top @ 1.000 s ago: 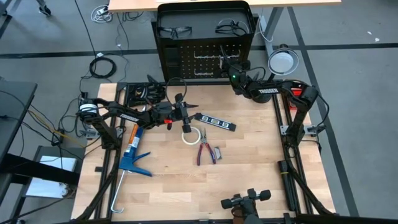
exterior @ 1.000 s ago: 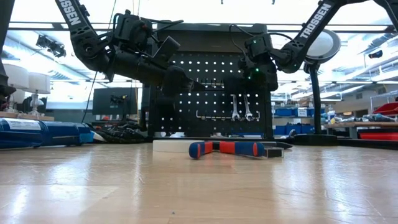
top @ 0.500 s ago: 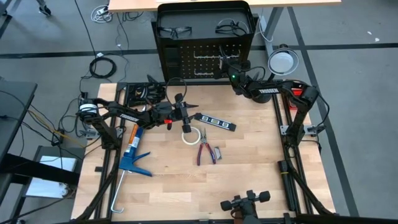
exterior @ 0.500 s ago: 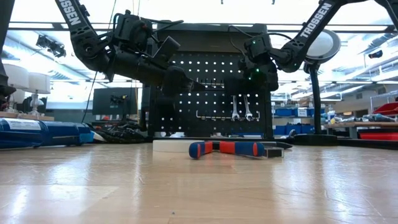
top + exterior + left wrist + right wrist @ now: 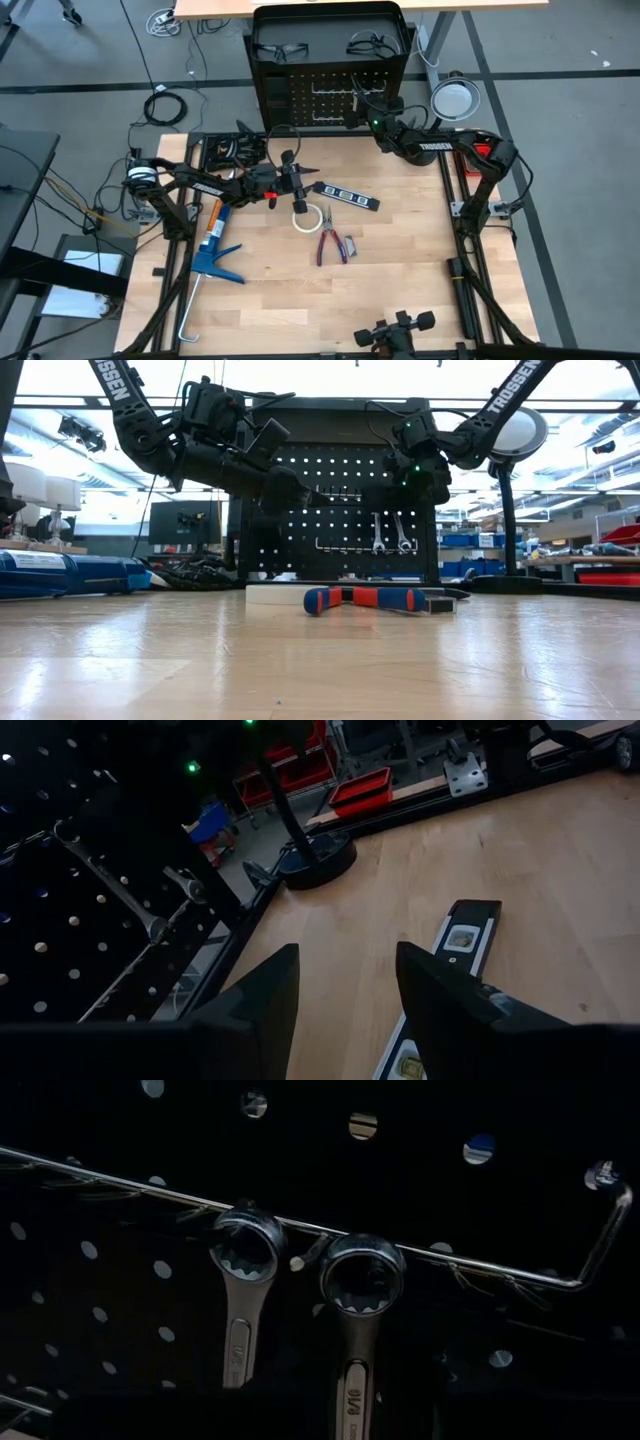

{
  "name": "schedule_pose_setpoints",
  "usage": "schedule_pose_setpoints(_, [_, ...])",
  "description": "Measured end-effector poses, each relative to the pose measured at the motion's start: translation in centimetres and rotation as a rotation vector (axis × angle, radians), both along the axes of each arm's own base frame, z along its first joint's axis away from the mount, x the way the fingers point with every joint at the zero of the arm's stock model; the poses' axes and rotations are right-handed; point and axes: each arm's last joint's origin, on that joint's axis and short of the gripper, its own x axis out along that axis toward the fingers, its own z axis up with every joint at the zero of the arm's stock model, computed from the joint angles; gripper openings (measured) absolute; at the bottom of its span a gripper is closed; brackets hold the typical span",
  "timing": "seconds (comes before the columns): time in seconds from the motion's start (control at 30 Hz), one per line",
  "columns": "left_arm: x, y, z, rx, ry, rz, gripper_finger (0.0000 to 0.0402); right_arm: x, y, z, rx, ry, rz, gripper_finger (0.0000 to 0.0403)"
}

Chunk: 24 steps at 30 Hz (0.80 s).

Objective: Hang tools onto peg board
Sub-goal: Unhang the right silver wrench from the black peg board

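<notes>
Right end effector (image 5: 357,108), grip state unclear, sits at the peg board (image 5: 325,95) by two hung wrenches (image 5: 300,1295); next it likely must back clear.

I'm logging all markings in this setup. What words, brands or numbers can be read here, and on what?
"TROSSEN" on the right arm, low view.
"TROSSEN" partly, on the left arm, low view.
White lettering on both arms from above: too small to read.
Stamped marks on the two wrenches: not readable.
Caulking gun label: too small.
</notes>
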Motion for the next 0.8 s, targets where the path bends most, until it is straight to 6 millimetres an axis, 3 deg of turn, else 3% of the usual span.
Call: schedule_pose_setpoints(0.8, [0.0,0.0,0.0,0.001,0.001,0.0,0.0172,-0.7,1.6,1.6,0.061,0.039,0.011,0.0064])
